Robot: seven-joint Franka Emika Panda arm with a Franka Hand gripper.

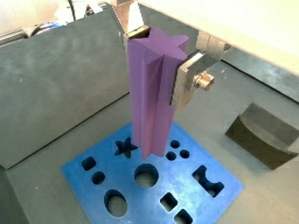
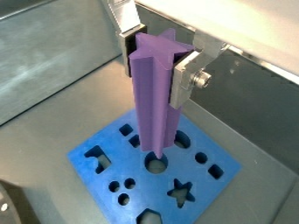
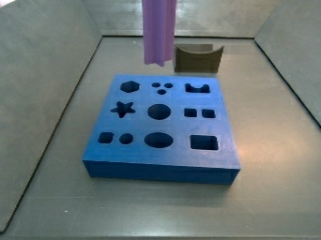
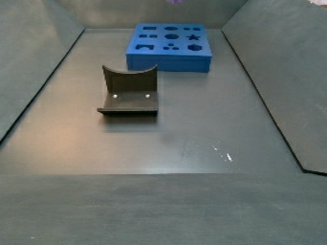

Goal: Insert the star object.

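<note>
We're seeing the gripper [image 1: 162, 54] clamping the star object [image 1: 149, 96] upright between its plates. It's hanging over the blue block [image 3: 163, 131], clear of the star hole [image 3: 123, 109]. Dark olive notched block [image 4: 130, 92] is sitting well apart.

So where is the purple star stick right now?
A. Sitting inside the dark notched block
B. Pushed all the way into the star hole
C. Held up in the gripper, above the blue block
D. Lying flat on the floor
C. The gripper is shut on the purple star stick, which hangs upright over the blue block, its star hole empty.
</note>
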